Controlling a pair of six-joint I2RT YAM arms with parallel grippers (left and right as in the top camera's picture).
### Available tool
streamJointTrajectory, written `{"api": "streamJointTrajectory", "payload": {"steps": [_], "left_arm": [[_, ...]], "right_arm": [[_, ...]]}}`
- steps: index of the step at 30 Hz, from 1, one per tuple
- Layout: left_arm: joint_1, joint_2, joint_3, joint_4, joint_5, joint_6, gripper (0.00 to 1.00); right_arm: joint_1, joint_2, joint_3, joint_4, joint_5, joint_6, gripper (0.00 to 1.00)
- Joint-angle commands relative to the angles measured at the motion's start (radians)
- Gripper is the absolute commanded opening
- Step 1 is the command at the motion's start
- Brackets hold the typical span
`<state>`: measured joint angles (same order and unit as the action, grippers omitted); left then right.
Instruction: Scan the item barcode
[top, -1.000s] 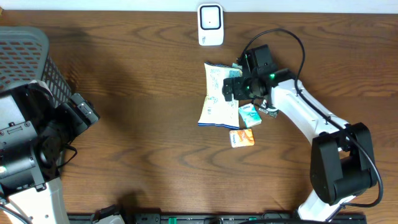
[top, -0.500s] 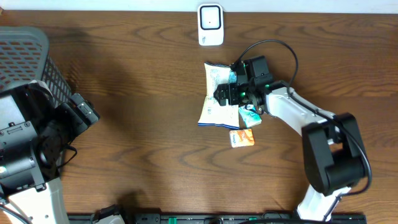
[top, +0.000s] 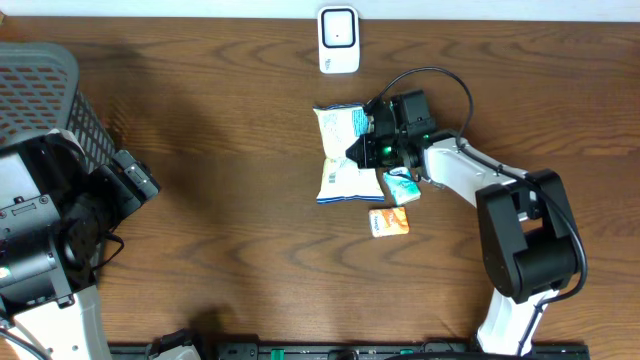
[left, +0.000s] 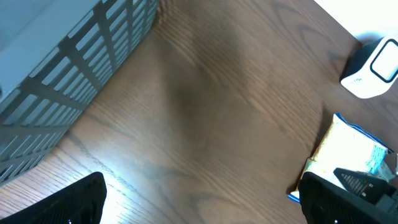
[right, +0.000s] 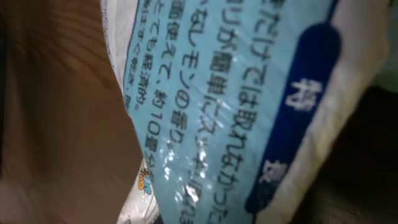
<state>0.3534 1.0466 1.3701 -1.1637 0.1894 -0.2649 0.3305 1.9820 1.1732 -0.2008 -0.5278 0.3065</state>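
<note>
Our right fingers (top: 366, 150) grip the packet (top: 338, 170) edge, left fingers (left: 62, 205) open. Floppy film could slip, or fold over the barcode.

The packet (right: 249, 93) carries dark Japanese print on a light blue panel. Legible fragments in the right wrist view are "だけでは取れなか", "モンの香り", "約10" and "経済的". A dark blue oval bears a white "特". Print on the orange pack (top: 389, 221) is too small to read.

Grey basket (top: 40, 62) on wooden table (top: 250, 200)
</note>
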Motion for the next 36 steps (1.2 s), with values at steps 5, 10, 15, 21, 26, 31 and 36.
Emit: {"api": "streamJointTrajectory", "payload": {"steps": [5, 10, 15, 21, 26, 31, 36], "left_arm": [[0.005, 0.0, 0.016, -0.003, 0.009, -0.002, 0.98], [0.005, 0.0, 0.016, -0.003, 0.009, -0.002, 0.98], [0.005, 0.0, 0.016, -0.003, 0.009, -0.002, 0.98], [0.005, 0.0, 0.016, -0.003, 0.009, -0.002, 0.98], [0.005, 0.0, 0.016, -0.003, 0.009, -0.002, 0.97], [0.005, 0.0, 0.016, -0.003, 0.009, -0.002, 0.98], [0.005, 0.0, 0.016, -0.003, 0.009, -0.002, 0.97]], "right_arm": [[0.028, -0.223, 0.086, -0.139, 0.363, -0.075, 0.01], [0.142, -0.289, 0.089, -0.214, 0.841, -0.148, 0.01], [0.264, -0.243, 0.089, -0.246, 1.223, -0.194, 0.01], [0.388, -0.134, 0.089, -0.225, 1.375, -0.246, 0.01], [0.473, -0.077, 0.089, -0.22, 1.362, -0.263, 0.18], [0.578, -0.074, 0.095, -0.158, 1.291, -0.259, 0.48], [0.639, -0.074, 0.18, -0.197, 1.218, -0.2, 0.48]]}}
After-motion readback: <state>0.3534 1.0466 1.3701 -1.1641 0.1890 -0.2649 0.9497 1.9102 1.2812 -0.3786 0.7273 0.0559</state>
